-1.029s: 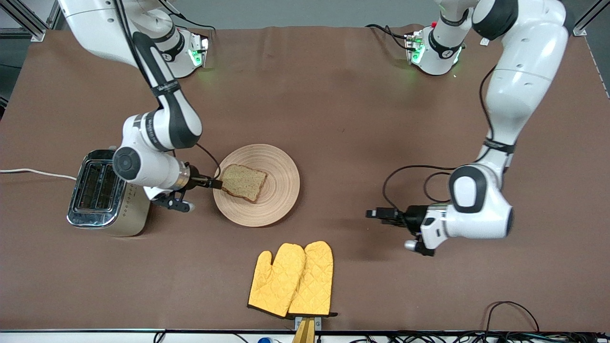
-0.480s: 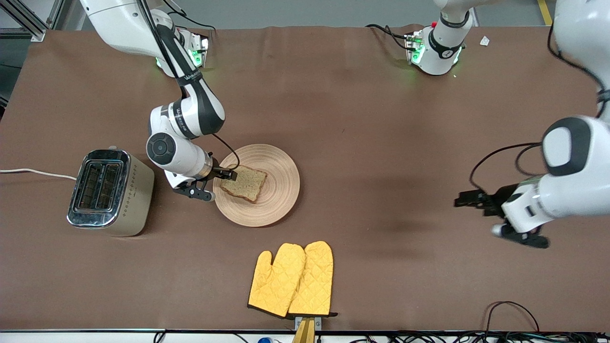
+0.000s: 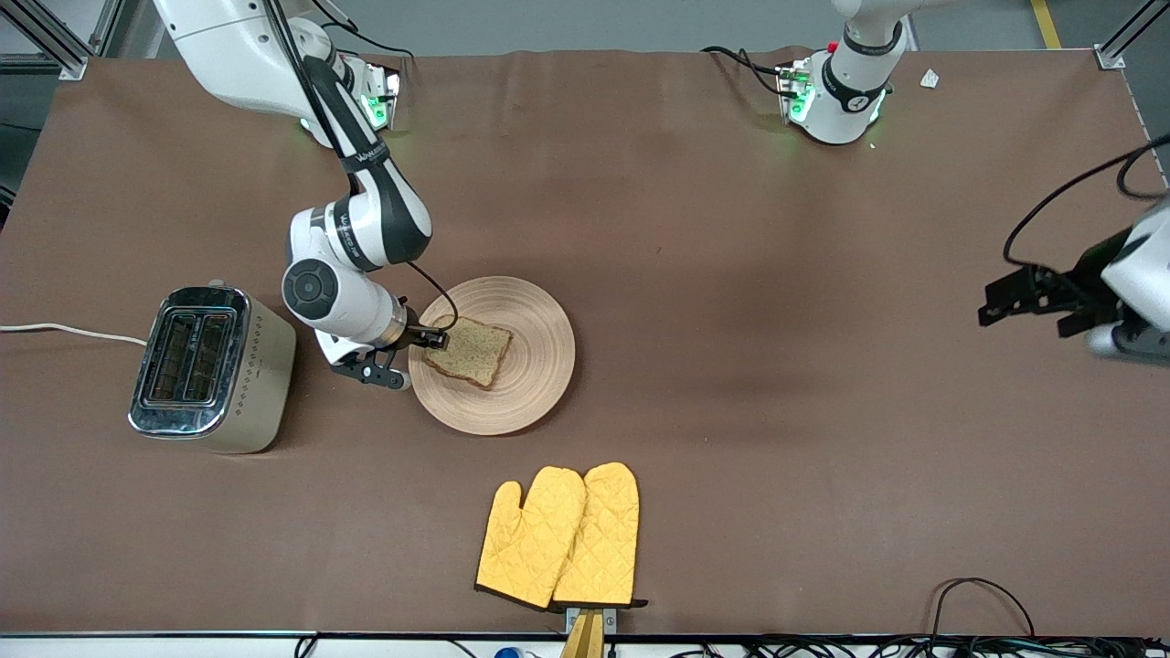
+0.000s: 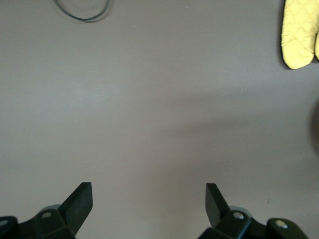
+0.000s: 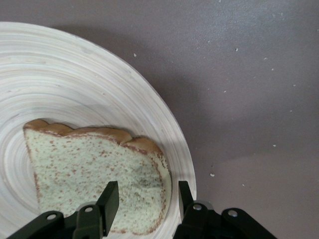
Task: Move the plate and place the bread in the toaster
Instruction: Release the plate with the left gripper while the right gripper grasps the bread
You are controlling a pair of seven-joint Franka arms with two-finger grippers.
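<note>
Fingers [image 5: 109, 196] astride speckled brown bread [image 5: 94, 177]

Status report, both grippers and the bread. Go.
Right gripper part-open astride brown speckled bread slice on tan wooden plate. Left gripper open, waiting over bare table. Cream toaster slots unobstructed.

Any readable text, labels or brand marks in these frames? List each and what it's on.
Right arm's forearm band: white lettering, too small to read.
Right arm's wrist link: small print, too blurred to read.
Toaster: diamond pattern only, no text.
Plate, bread, oven mitts: no text.
Both wrist views: no text.
</note>
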